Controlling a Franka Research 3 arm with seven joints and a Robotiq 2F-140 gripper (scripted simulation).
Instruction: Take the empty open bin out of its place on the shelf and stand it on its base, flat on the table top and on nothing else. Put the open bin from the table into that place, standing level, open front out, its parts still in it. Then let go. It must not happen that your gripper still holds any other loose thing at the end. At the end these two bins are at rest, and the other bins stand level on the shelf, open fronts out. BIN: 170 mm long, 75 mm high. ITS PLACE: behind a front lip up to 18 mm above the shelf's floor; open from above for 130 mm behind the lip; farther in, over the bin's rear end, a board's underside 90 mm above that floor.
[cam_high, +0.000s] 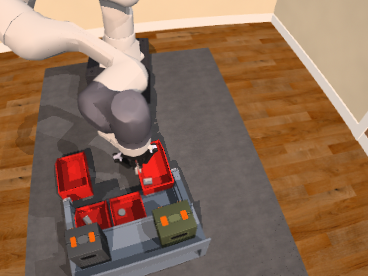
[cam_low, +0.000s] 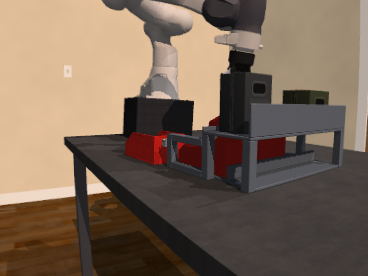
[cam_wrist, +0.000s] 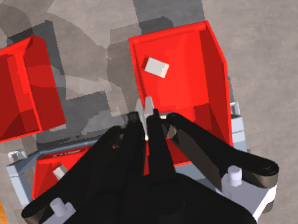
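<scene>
A red open bin (cam_high: 161, 165) (cam_wrist: 192, 75) with a white part (cam_high: 148, 180) (cam_wrist: 156, 66) in it hangs at the right-hand place of the grey shelf (cam_high: 196, 244) (cam_low: 295, 117), its front end sticking out towards the arm. My gripper (cam_high: 140, 167) (cam_wrist: 146, 106) is shut on this bin's left side wall from above. An empty red bin (cam_high: 72, 175) (cam_wrist: 25, 85) (cam_low: 145, 145) stands on the table, on the arm's side of the shelf's left end. In the exterior view the fingers are hidden behind a dark box.
Two more red bins (cam_high: 92, 215) (cam_high: 127, 207) with small parts sit in the shelf's left and middle places. A dark grey box (cam_high: 87, 243) (cam_low: 245, 102) and an olive box (cam_high: 174, 222) (cam_low: 306, 96) stand on the shelf's upper board. The arm's black base (cam_low: 157, 116) is behind.
</scene>
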